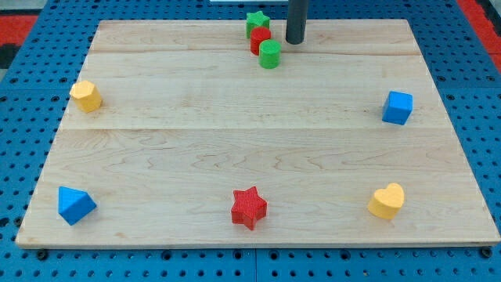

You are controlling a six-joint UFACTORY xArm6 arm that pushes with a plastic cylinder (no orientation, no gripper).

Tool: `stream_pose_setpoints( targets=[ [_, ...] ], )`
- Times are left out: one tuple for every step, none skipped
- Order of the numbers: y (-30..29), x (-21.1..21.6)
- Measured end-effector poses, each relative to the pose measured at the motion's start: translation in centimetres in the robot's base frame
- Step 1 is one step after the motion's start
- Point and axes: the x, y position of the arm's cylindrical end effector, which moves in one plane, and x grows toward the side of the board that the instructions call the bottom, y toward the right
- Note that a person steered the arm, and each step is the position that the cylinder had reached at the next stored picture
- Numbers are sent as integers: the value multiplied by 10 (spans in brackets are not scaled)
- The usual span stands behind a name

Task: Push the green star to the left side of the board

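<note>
Up at the far edge, my tip (pixel 295 41) stands just right of the green star (pixel 256 21), which crowds a red block (pixel 260 40) and green cylinder (pixel 270 54); that side suits a leftward shove. No gripper exists to report.

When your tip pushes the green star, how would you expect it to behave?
The green star looks rigid and flat-based, so it should slide, not roll. Its points may make it rotate. It seems to touch the red block, which could get dragged along.
</note>
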Motion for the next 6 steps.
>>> stream_pose_setpoints(
  targets=[
    [-18,-26],
    [-34,-39],
    [-56,-40],
    [-68,-39],
    [-30,-39],
    [33,-11]
  ],
)
